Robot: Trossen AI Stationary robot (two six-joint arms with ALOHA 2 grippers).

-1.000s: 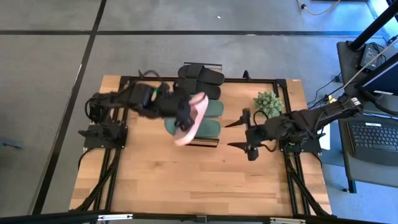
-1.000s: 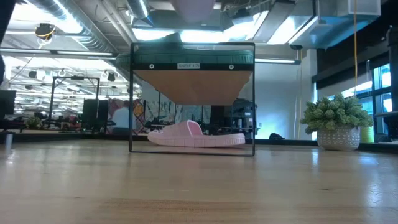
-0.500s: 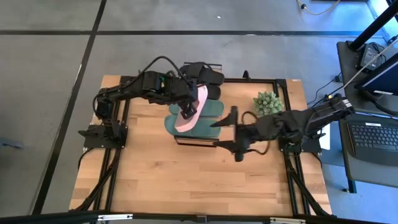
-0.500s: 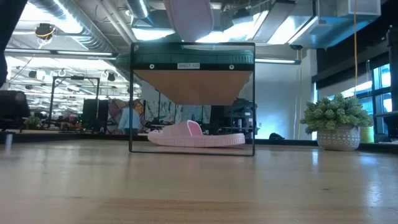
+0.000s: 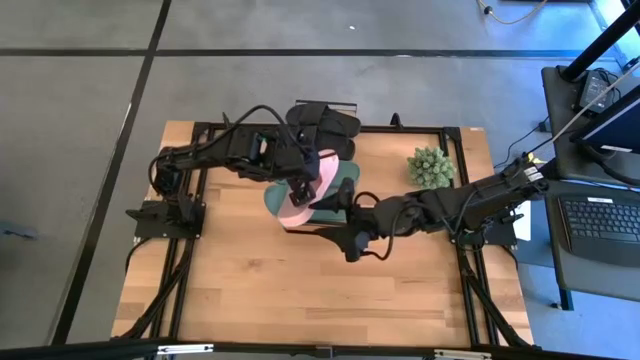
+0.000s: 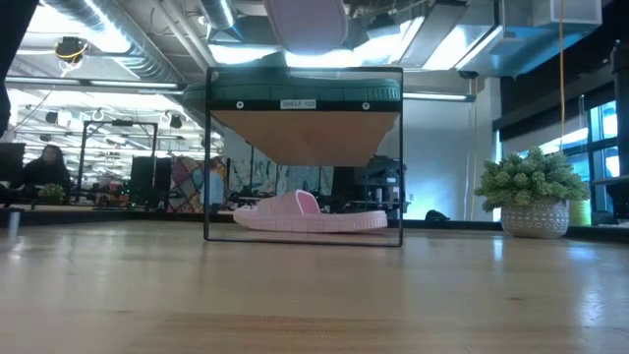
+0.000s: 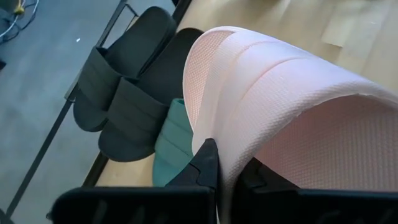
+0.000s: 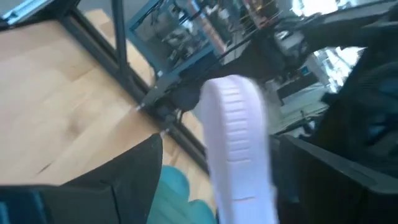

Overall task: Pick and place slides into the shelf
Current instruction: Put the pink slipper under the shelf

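My left gripper (image 5: 297, 183) is shut on a pale pink slide (image 5: 306, 192) and holds it in the air over the shelf (image 6: 305, 157), whose top board carries dark green slides (image 5: 347, 176). A second pink slide (image 6: 310, 216) lies sole down on the shelf's bottom level. Two black slides (image 5: 322, 122) sit at the shelf's far end. My right gripper (image 5: 337, 226) stands open just right of the held slide, which shows edge-on (image 8: 239, 143) between its spread fingers without touching them. My left gripper pinches a thin pink wall of the slide (image 7: 227, 158) between its two fingers (image 7: 205, 165), slanting down from the table's left. Whether that wall is strap or sole I cannot tell. The slide is lifted clear above the shelf's top (image 6: 307, 20), slanting across the shelf.
A potted green plant (image 5: 430, 165) stands at the table's far right, behind my right arm. Bare wooden tabletop (image 5: 300, 290) stretches in front of the shelf toward the near edge. A black frame rail (image 5: 190, 230) runs along each side of the table.
My right gripper has travelled toward the table's left and risen a little, rolling as it went, up to the shelf and the held slide, staying open. My left gripper has rolled and shifted slightly, with the pink slide still slanting across the shelf.
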